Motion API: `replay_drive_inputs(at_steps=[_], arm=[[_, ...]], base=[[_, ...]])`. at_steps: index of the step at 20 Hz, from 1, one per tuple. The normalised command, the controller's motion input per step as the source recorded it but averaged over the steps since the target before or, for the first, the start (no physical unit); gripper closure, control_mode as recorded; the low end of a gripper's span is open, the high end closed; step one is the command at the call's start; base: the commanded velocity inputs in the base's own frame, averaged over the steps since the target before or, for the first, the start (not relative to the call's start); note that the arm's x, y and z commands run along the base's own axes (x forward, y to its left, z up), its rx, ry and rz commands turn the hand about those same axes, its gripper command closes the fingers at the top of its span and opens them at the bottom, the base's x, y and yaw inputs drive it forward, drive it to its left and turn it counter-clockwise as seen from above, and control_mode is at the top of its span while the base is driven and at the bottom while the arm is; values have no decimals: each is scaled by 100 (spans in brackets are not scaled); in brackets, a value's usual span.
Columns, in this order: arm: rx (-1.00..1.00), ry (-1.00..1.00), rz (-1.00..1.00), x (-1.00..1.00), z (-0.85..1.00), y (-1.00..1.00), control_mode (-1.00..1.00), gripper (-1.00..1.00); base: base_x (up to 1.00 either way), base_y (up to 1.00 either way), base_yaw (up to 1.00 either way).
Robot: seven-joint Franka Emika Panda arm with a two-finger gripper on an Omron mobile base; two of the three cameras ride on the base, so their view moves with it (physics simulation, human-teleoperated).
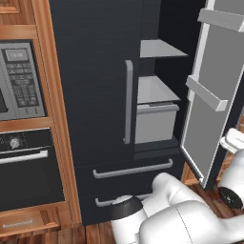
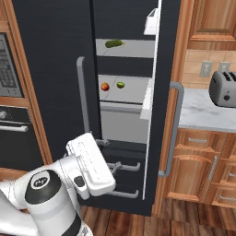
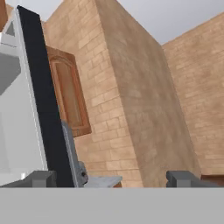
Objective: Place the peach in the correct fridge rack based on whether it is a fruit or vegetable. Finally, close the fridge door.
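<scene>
- A kitchen of wooden cabinets with a tall dark fridge at the middle of both base views, its right door swung open.
- The peach lies on the fridge rack, centre of the right base view, with a small green fruit near it on the same shelf.
- On the shelf above lies a long green vegetable.
- The left base view shows that rack bare, the fruit hidden from its angle.
- In the hand view the gripper stands wide open, holding nothing, its left tip next to the door's dark edge, brick walls beyond.
- A toaster sits on the counter at right.
</scene>
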Motion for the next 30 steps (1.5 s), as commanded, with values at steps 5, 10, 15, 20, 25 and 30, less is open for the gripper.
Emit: replay_drive_inputs(at_steps=[5,10,15,20,25,30], arm=[[42,-16,11,-50,60,-62,-100,-100],[49,-3,25,27,30,-66,-100,-100],[57,0,38,85,2,-45,-100,-100],[55,-5,40,61,4,-46,-100,-100],[42,-28,34,0,20,-64,-100,-100],[37,-34,33,-1,29,-67,-100,-100]], base=[[0,0,0],[0,0,0],[0,0,0],[0,0,0],[0,0,0],[0,0,0]])
